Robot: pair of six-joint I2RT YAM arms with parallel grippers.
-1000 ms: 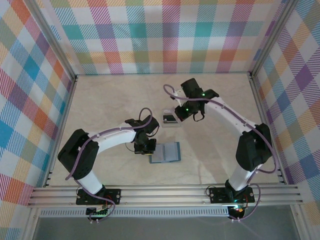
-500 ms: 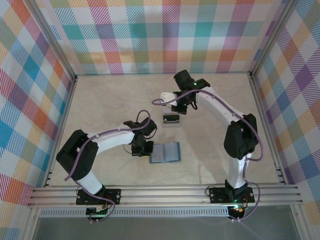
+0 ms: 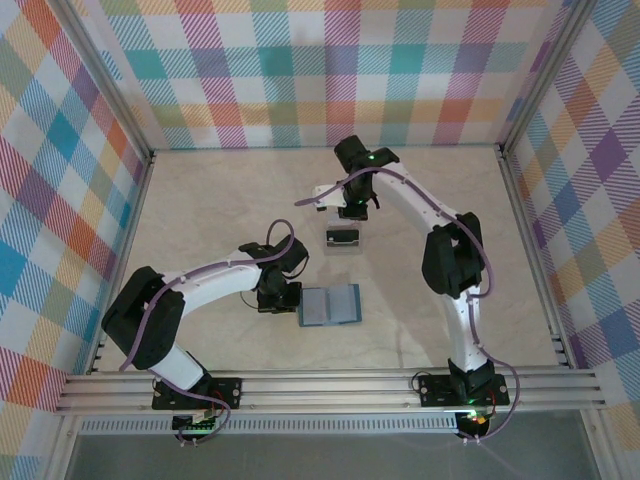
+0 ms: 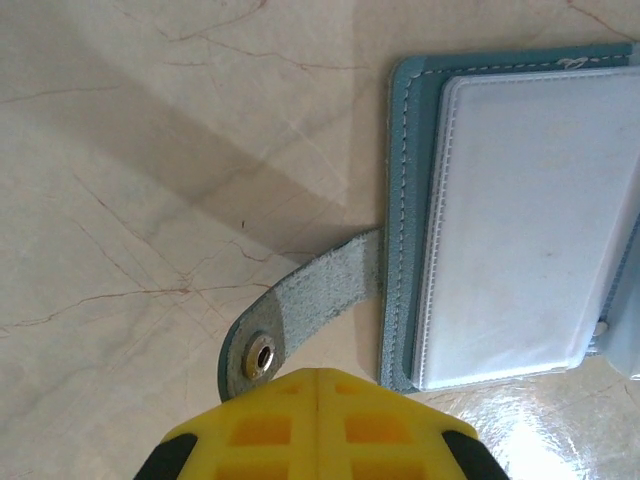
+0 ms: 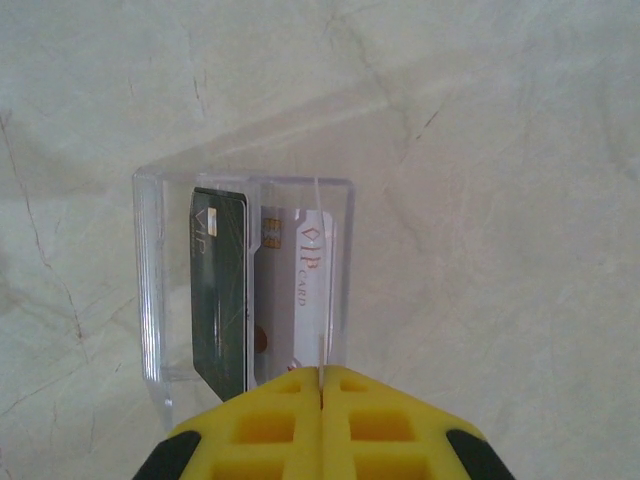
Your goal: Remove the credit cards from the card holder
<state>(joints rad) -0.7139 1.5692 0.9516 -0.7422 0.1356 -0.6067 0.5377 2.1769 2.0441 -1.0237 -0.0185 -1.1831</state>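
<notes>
Card holder (image 3: 330, 305) lies open on surface (image 3: 200, 220), looks floppy; cards (image 5: 220, 290) sit in clear tray (image 5: 146, 300), likely stiff, slick, best pinched by edges; left fingers (image 4: 270, 430) closed beside tab (image 4: 310, 300), right fingers (image 5: 270, 425) closed over tray.

My left gripper (image 3: 293, 302) is sitting at the 9 o'clock edge of the open card holder (image 3: 332, 306). At its 12 o'clock, a clear tray (image 3: 329, 244) is holding credit cards (image 3: 342, 237), my right gripper (image 3: 347, 215) hanging just beyond.
</notes>
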